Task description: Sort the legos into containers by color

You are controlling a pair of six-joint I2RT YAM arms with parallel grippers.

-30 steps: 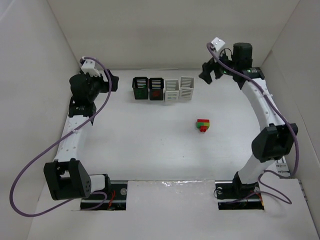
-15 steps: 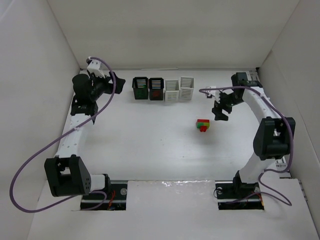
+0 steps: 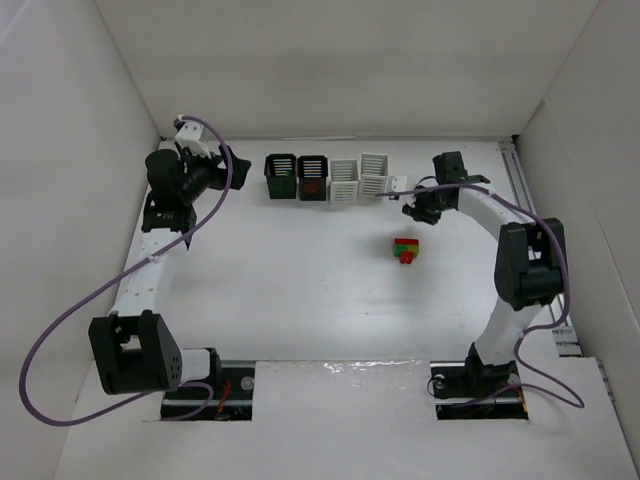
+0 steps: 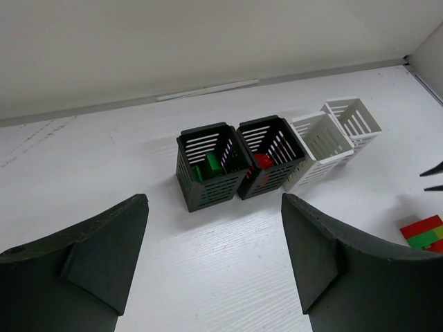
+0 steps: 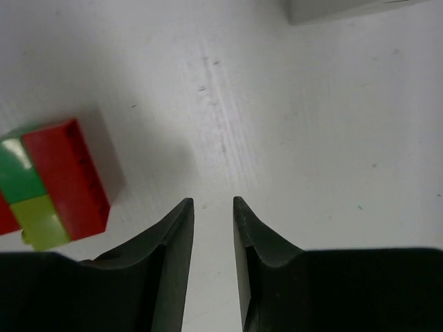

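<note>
Right gripper (image 5: 213, 207) is hovering just beside the lego stack (image 3: 406, 249), jaws nearly together on nothing, stack lying near the white baskets (image 3: 359, 178). Left gripper (image 4: 214, 263) is idling apart. Next: reopening, centering over stack.

Four baskets (image 3: 328, 178) (two black, two white) — one brick stack (image 3: 406, 249).

Desk (image 3: 300, 280) white. Baskets: 2 black (image 4: 206, 174) (image 4: 272, 156), 2 white (image 4: 320, 147) (image 4: 351, 122), all w/ slotted sides. Green brick (image 4: 208, 166) in 1st black, red brick (image 4: 262, 160) in 2nd. Loose lego clump (image 5: 52, 183) red, green & yellow-green. My pincers (image 5: 213, 207) (image 4: 214, 263) black; cables (image 3: 60, 330) purple.
</note>
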